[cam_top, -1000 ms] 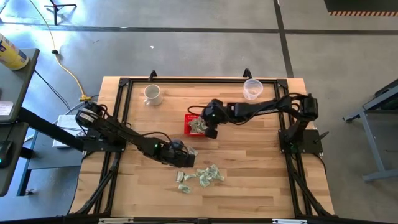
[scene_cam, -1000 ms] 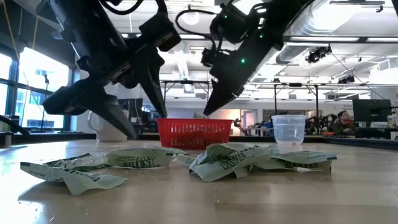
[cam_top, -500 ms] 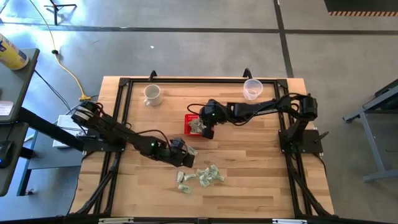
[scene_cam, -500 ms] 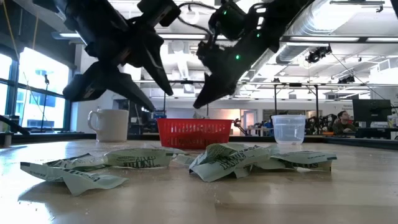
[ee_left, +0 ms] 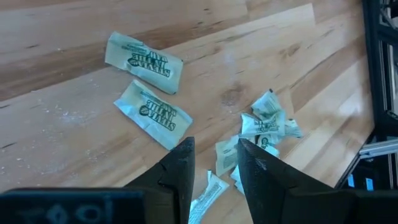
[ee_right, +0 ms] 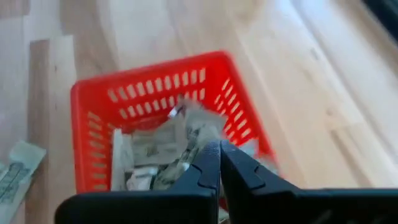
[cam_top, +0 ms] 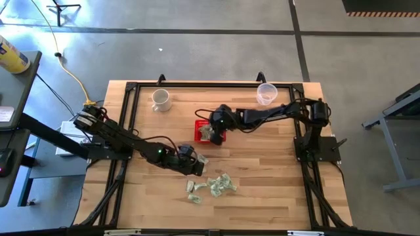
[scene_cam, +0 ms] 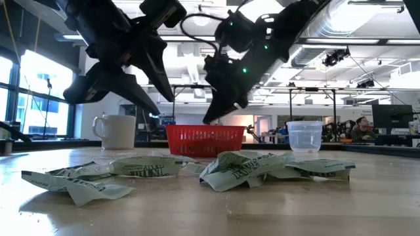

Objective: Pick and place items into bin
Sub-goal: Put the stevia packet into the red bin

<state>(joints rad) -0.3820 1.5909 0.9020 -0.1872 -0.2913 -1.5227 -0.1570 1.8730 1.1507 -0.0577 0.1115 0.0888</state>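
The left gripper (cam_top: 192,165), fingers a narrow gap apart and empty, hangs above the loose pale green-and-white crumpled wrappers (cam_top: 220,184) on the wooden table (cam_top: 262,170). The right gripper (ee_right: 219,163), fingers together, has slid leftward over the wrapper-filled red mesh basket (cam_top: 202,125).

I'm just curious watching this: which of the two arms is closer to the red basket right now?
The right. The right gripper hangs directly over the red basket, above the packets inside; the left gripper is off it, beside the loose packets.
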